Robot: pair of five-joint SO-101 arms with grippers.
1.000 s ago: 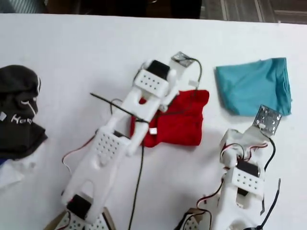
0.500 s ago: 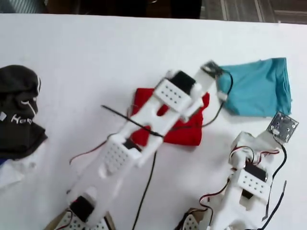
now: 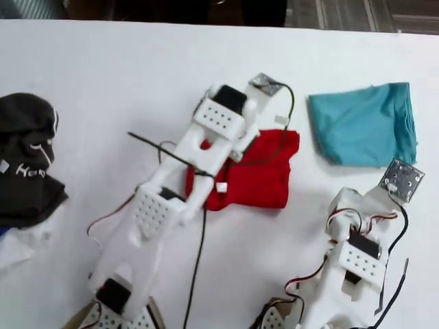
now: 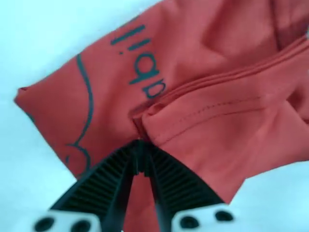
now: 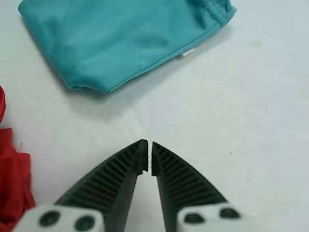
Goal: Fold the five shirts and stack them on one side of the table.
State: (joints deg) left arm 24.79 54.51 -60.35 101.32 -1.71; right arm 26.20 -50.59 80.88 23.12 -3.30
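A red shirt [image 3: 257,175] lies roughly folded at the table's middle, its printed side showing in the left wrist view [image 4: 203,96]. My left gripper [image 4: 141,157] is shut on a fold of its hem; from above the left arm [image 3: 236,147] lies across the shirt's left part. A folded teal shirt [image 3: 363,123] lies at the right rear, also seen from the right wrist [image 5: 125,38]. My right gripper [image 5: 148,157] is shut with nothing in it, over bare table just short of the teal shirt, at the front right [image 3: 353,199].
A heap of shirts sits at the left edge: a black shirt [image 3: 27,157] on top, a white one [image 3: 20,247] under it. Cables trail from both arms. Bare table stretches along the back and between the heap and the red shirt.
The left arm swung right towards the teal shirt, then came back left. The right arm drew slightly back and to the right.
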